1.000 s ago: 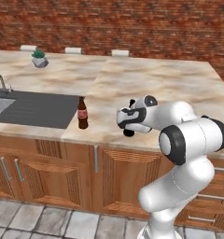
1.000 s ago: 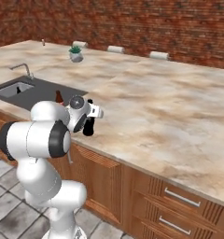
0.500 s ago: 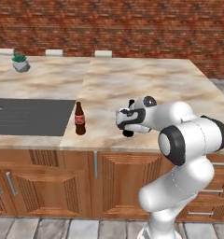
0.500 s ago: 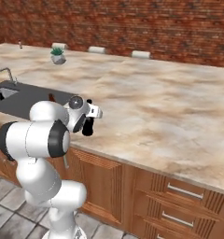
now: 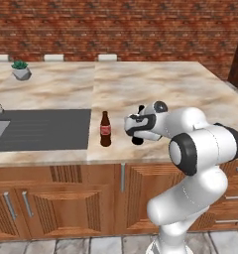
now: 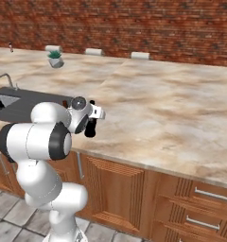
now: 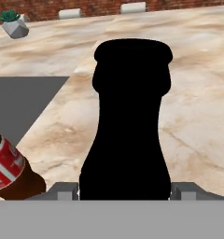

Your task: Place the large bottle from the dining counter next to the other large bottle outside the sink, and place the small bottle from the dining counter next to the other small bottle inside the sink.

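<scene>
the large bottle (image 7: 128, 121) is pinched between the fingers (image 7: 62, 190), which press on its middle from both sides. it hangs above the worktop (image 5: 155, 84), near the other large bottle (image 5: 105, 129), which stands just beside the dark sink surround (image 5: 46, 129).

handling, as judged: rigid, smooth and likely slippery, top-heavy if gripped low. hold the wide body, not the neck.

hard to make out: the held bottle renders as a plain black shape without label or surface detail. the sink basin is cut off at the left edge.
</scene>
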Available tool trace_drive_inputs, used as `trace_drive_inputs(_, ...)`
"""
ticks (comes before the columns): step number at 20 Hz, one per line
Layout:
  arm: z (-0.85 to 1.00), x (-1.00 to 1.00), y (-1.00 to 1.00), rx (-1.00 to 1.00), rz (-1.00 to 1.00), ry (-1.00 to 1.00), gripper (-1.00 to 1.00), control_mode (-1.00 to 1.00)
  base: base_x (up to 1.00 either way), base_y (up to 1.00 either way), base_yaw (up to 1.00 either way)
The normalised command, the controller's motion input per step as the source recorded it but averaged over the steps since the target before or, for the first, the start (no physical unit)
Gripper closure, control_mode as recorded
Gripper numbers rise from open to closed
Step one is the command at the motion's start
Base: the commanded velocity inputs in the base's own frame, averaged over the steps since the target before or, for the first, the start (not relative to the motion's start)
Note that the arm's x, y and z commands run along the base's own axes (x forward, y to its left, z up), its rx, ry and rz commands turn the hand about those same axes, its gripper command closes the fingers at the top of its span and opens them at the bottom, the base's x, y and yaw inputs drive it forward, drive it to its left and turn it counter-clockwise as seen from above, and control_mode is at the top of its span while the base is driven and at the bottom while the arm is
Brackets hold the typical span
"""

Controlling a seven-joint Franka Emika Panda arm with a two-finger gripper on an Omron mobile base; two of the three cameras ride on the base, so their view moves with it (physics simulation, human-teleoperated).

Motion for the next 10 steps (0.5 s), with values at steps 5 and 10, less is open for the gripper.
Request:
trace_drive_inputs(5, 0.00, 0.00, 0.00, 0.00, 0.00, 0.00, 1.00, 1.00, 0.00, 0.23, -0.04)
trace_drive_inputs(10, 0.00, 0.00, 0.00, 0.00, 0.00, 0.00, 1.00, 1.00, 0.00, 0.00, 0.00)
